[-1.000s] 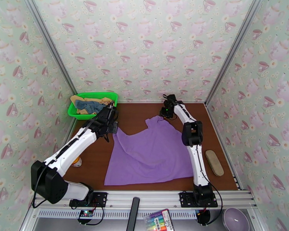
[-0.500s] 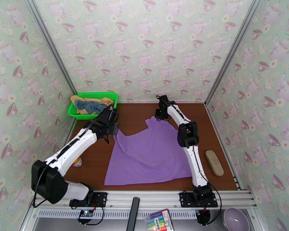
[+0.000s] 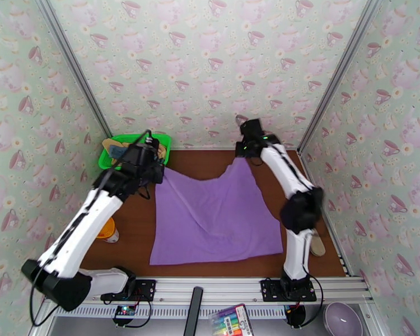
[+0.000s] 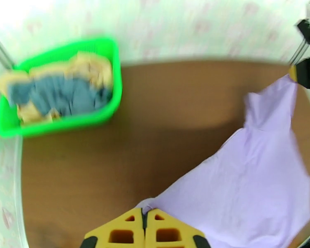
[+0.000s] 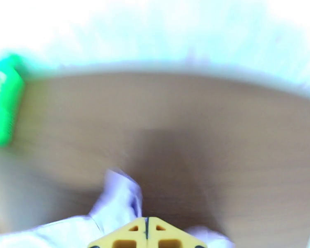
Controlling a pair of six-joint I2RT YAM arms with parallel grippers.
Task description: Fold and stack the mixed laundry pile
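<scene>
Since the earlier frame both arms have risen and spread, stretching the shirt (image 3: 215,214). It sits mid-table (image 3: 129,231), near hem down, far corners lifted. The left gripper (image 3: 155,175) and right gripper (image 3: 245,153) each pinch a corner. We'd keep tension even and lower both together. The hem faces the bases. The long axis looks left-right to us, though it's nearly square. The basket (image 3: 103,162) sits far left.

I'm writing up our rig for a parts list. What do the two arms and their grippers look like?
The left arm and the right arm both have white tube-like links joined by chunky black joints, with thin black cables running alongside. The left gripper and the right gripper have yellow fingers with rectangular cut-outs.
</scene>
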